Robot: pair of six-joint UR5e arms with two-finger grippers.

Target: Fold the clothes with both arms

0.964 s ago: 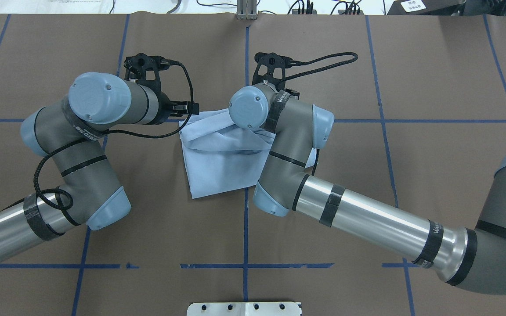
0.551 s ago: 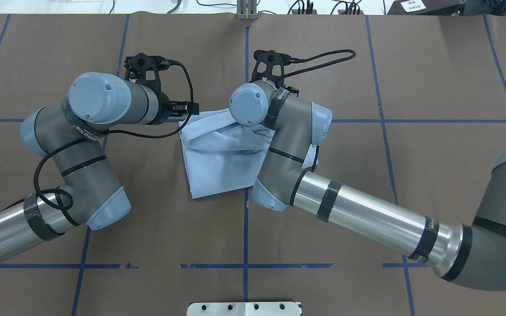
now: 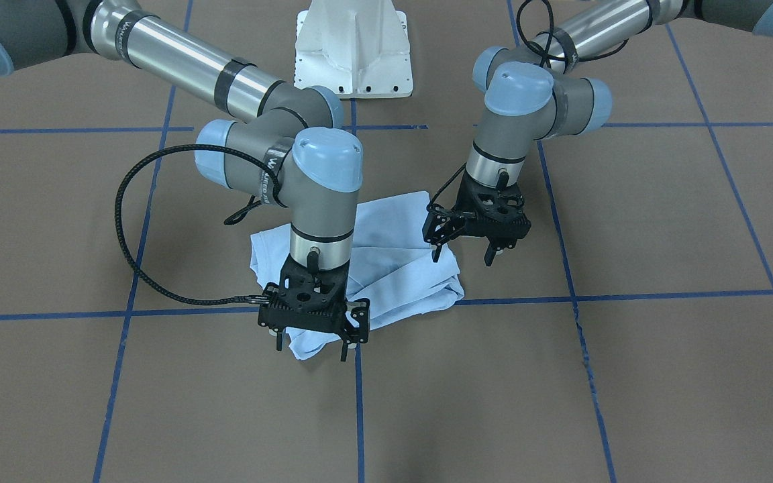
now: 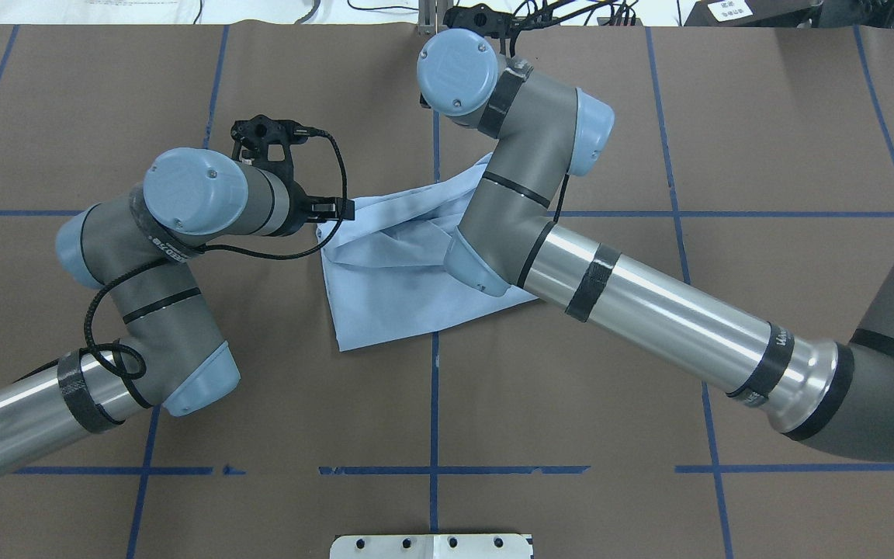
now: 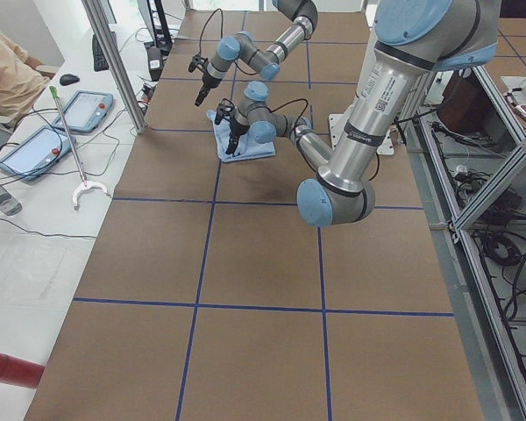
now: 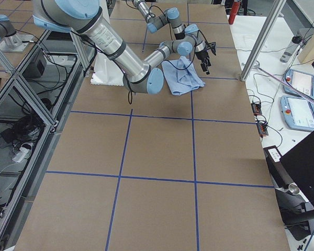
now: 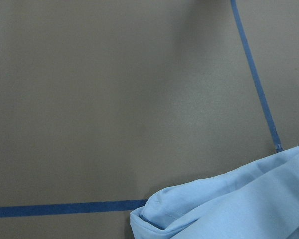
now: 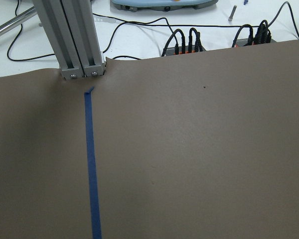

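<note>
Brown paper covers the bench [image 4: 765, 116]; at its middle lies the light blue T-shirt [image 4: 385, 287], partly folded and rumpled. It looks soft, light and limp, best pinched at corners or hem. The right end effector [image 3: 311, 345] and left end effector [image 3: 463, 256] hang spread and empty above its edges.

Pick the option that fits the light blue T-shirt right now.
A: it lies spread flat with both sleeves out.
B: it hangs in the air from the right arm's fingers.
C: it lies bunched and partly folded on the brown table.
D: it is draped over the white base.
C: the T-shirt rests in a rumpled fold on the table, and the right gripper and left gripper both have open fingers with no cloth pinched.
</note>
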